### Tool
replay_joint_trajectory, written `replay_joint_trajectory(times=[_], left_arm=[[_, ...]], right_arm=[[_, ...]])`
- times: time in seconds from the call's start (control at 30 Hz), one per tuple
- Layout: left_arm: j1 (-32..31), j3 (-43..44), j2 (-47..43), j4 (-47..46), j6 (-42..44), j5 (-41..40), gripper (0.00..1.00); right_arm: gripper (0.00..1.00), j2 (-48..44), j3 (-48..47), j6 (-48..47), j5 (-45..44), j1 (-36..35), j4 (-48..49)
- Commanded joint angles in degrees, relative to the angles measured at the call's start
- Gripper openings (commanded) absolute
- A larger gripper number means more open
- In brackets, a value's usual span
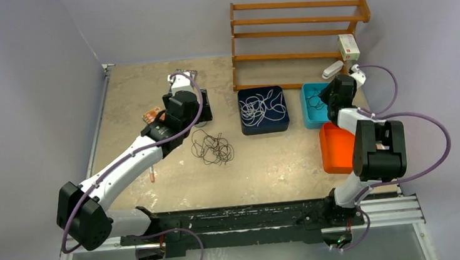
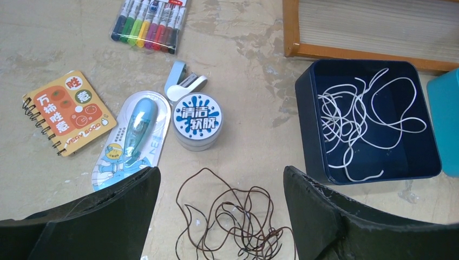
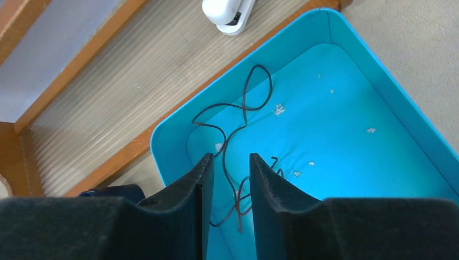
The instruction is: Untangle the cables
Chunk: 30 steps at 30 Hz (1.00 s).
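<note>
A tangle of dark brown cables (image 2: 243, 216) lies on the table (image 1: 268, 164). My left gripper (image 2: 221, 172) hovers open above it, one finger on each side, touching nothing. White cables (image 2: 357, 116) lie coiled in the navy bin (image 2: 306, 124). A single dark cable (image 3: 243, 111) lies loose on the floor of the teal bin (image 3: 379, 97). My right gripper (image 3: 231, 158) hangs over that bin with its jaws a little apart. The cable runs under the gap and is not pinched.
On the table's left lie a spiral notebook (image 2: 62, 111), a correction-tape pack (image 2: 132, 138), a round tin (image 2: 198, 120), a marker set (image 2: 151, 21) and a small stapler (image 2: 184, 84). A wooden rack (image 1: 298, 36) stands behind the bins. An orange bin (image 1: 336, 149) sits under my right arm. A white stapler (image 3: 227, 13) lies by the rack.
</note>
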<state>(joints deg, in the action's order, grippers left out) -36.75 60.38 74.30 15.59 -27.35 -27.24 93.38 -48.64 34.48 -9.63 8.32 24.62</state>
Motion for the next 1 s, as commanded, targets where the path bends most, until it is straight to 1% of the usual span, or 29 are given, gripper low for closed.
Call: replay_joint_trajectory(times=[0.0,0.17,0.37,0.43,0.53,0.6,0.77,0.87,0.97], left_arm=[[0.5,1.7,0.3,-0.8,0.8,0.4,0.83],[0.5,1.7,0.5,-0.6,0.8,0.1,0.83],[0.5,1.5,0.6,-0.5,0.2,-1.1,0.83],[0.5,1.5,0.9,-0.4,-0.3,-1.4,0.83],[0.5,1.5,1.6,0.0,-1.1,-1.0,0.83],[0.5,1.5,2.0,0.1,-2.0,-0.6,0.82],[0.5,0.4,3.0,0.8,-4.7,0.4,0.78],[0.5,-0.4,3.6,2.8,-6.5,-0.1,0.73],[0.6,-2.6,3.0,5.4,-9.0,-1.9,0.68]], right_arm=[[0.35,-1.2,0.5,1.7,-3.4,0.3,0.1],[0.38,-4.7,1.5,2.1,-5.9,0.3,-0.3],[0.38,-14.5,4.6,0.7,-6.5,0.3,2.0],[0.38,-17.7,5.2,-0.6,-4.7,0.3,2.4],[0.39,-21.3,4.9,-3.3,1.9,0.3,2.1],[0.4,-22.9,4.7,-6.1,4.5,0.3,2.9],[0.4,-23.4,3.0,-8.2,16.0,-0.3,0.0],[0.4,-22.8,1.9,-9.7,18.1,-3.2,-1.7],[0.4,-21.6,0.2,-11.7,16.2,-8.8,-4.1]])
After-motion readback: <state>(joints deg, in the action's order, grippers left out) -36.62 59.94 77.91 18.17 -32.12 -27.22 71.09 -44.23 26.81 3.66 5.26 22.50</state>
